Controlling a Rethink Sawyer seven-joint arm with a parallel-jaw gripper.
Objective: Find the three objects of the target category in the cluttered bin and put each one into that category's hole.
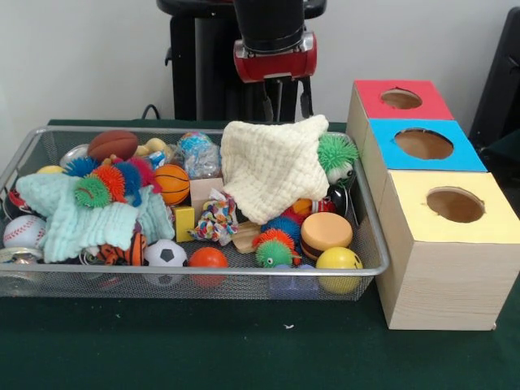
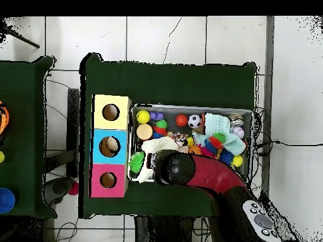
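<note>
The silver wire-mesh bin point(image 1: 203, 273) sits on the green table and also shows in the overhead view point(image 2: 189, 108). It is full of toys: a basketball point(image 1: 171, 183), a soccer ball point(image 1: 166, 254), a brown football point(image 1: 113, 145), a baseball point(image 1: 24, 231), spiky balls point(image 1: 275, 248), a burger toy point(image 1: 326, 233) and a yellow ball point(image 1: 339, 260). A cream cloth point(image 1: 272, 166) stands raised at the bin's back right. My gripper point(image 1: 286, 101) hangs just above and behind the cloth's top edge. In the overhead view the arm point(image 2: 173, 167) hides it.
Three wooden boxes with round holes stand in a row right of the bin: red top point(image 1: 370, 93), blue top point(image 1: 390, 154), yellow top point(image 1: 422, 219). A mint cloth point(image 1: 89, 219) covers toys at the bin's left. A green spiky ball point(image 1: 335, 151) sits beside the cream cloth.
</note>
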